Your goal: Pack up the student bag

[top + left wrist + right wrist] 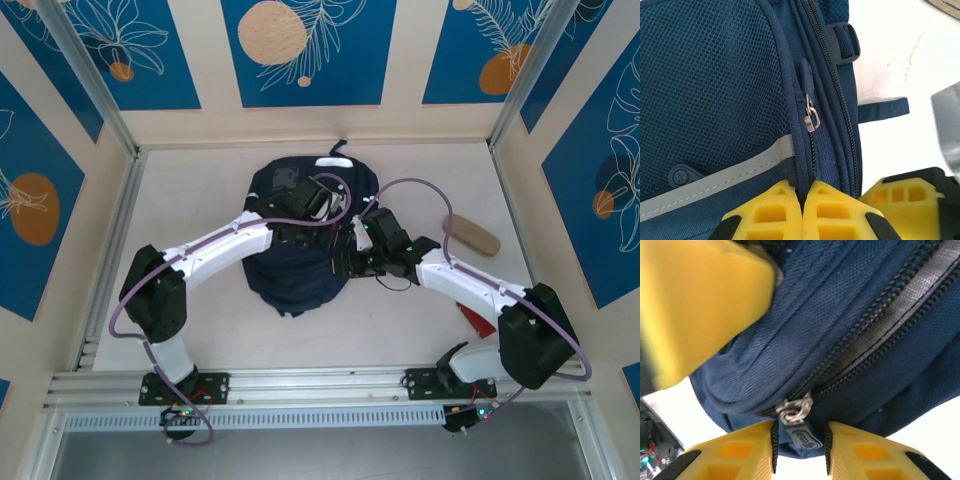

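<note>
At centre frame of the top view, one student bag [295,285] lies on the white table [400,330], with two arms reaching onto it and one tan oblong case [470,237] to its right, apart from it. Left gripper [802,192]: tips pressed together, nipping the bag's seam just below one metal zip slider [811,119]. Right gripper [800,432]: tips narrowly spread either side of one dark zip pull [804,438]; whether they clamp it cannot be told.

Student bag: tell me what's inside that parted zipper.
Between the parted teeth of the zipper on the student bag, a strip of grey lining shows. Whatever may be packed deeper is covered by the navy fabric.
</note>
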Robot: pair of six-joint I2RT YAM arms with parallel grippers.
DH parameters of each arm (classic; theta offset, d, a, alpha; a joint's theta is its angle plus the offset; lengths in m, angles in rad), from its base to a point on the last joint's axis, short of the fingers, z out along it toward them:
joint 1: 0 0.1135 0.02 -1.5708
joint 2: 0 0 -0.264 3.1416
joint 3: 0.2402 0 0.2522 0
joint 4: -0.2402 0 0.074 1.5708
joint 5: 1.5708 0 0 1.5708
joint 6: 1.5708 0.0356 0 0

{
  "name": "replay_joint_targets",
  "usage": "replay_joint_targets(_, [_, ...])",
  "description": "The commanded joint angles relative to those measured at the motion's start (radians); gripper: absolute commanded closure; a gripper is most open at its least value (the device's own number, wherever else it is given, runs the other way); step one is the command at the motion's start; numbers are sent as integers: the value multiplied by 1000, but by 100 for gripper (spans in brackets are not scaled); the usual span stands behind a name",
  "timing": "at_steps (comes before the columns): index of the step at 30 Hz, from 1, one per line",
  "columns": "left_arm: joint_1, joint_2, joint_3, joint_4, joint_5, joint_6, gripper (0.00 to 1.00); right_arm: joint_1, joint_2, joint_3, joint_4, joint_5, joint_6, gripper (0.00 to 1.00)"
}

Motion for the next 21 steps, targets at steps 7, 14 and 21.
replay_joint_targets(7, [25,-6,64,46,3,6,100,5,26,41,22,93,-12,89])
replay_joint_targets(14, [28,-14,65,43,6,0,100,5,24,45,4,88,-20,93])
replay_joint_targets(21, [33,-16,66,42,18,-1,100,19,57,65,12,79,-42,72])
